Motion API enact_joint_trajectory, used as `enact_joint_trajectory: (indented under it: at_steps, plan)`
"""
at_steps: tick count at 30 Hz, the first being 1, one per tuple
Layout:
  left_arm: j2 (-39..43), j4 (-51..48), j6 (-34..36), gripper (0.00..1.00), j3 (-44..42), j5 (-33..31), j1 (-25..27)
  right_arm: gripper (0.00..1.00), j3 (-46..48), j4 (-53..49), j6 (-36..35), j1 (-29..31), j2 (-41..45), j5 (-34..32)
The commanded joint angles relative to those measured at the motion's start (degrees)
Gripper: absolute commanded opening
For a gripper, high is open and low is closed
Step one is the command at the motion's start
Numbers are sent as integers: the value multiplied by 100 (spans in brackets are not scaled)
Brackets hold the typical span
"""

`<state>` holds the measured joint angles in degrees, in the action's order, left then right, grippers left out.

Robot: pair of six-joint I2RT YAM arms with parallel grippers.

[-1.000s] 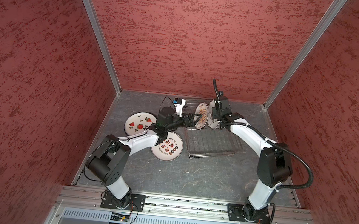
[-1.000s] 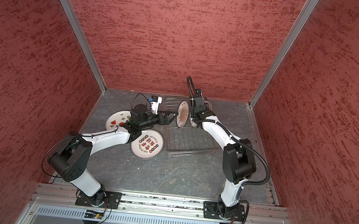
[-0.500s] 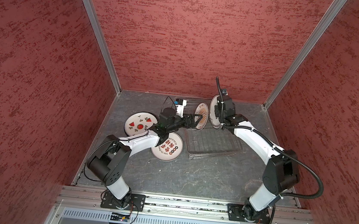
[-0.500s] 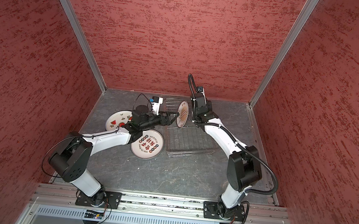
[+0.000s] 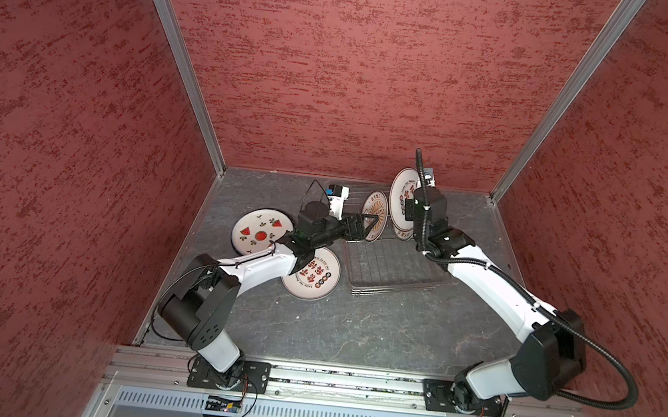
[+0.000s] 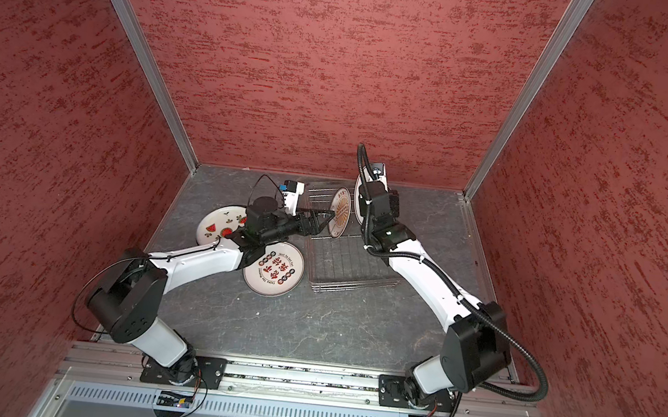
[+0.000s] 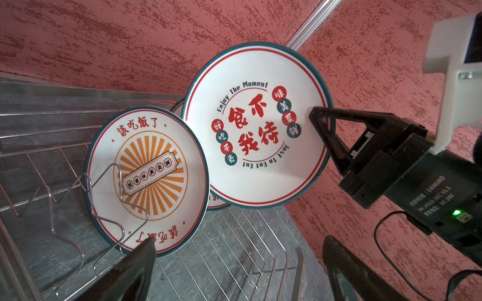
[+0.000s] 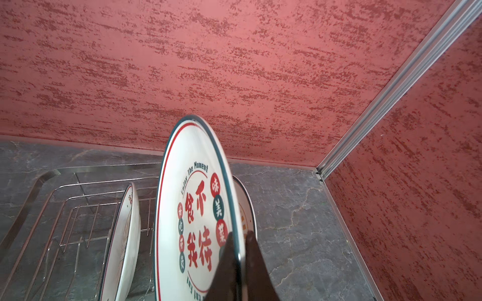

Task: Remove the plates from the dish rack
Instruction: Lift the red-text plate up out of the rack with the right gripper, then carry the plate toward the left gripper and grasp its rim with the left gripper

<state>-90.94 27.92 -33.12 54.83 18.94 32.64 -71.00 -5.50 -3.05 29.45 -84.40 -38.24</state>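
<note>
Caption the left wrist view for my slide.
Right gripper pinches the rim of the red-lettered plate, held above the dish rack where the sunburst plate stands.

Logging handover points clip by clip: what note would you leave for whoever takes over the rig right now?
Right hand: shut on the rim of the held red-character plate, up over the dish rack.
Left hand: open, empty, facing the sunburst plate.
Done: watermelon plate and flat red-character plate lie on the table, left of the rack.
Left: set the held plate down; unload the sunburst plate and a mostly hidden plate beyond it, both standing in the rack.
</note>
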Motion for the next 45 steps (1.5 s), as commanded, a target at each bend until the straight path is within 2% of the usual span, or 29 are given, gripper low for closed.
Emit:
enact_joint_trajectory:
  at_steps: [1, 7, 9, 16, 21, 25, 30, 35, 39, 42, 45]
  plan:
    - [236, -6, 179, 99, -92, -164, 23, 0, 124, 810, -27, 8, 467, -254]
    - [485, -156, 303, 100, -257, -527, 7, 0, 525, 1243, 57, 17, 917, -173]
    - [563, -156, 348, 99, -311, -585, -10, 0, 674, 1381, 127, 11, 1076, 40]
    - [1088, -104, 688, 99, -608, -113, -279, 0, 1203, 1869, 357, 8, 1646, 1199]
    - [1450, 243, 489, 99, -944, 446, -714, 0, 1460, 2134, 645, -9, 1912, 1979]
    - [1562, 896, 86, 99, -1404, 930, -1053, 0, 1493, 2204, 986, -108, 1900, 2802]
    - [1979, 1071, 174, 99, -1880, 593, -1067, 0, 1381, 2284, 1673, -268, 1630, 3974]
    - [2194, 1108, 70, 99, -2120, 546, -1062, 0, 1344, 2582, 2372, -335, 1317, 5122]
    - [2412, 822, 82, 99, -2249, 156, -953, 0, 1509, 2950, 2747, -335, 1134, 5494]
    - [2397, 721, -252, 100, -2345, 19, -1000, 0, 1676, 3243, 3006, -335, 1005, 5664]
    - [2361, 942, -621, 91, -2491, 5, -986, 0, 1845, 3525, 3263, -335, 886, 5947]
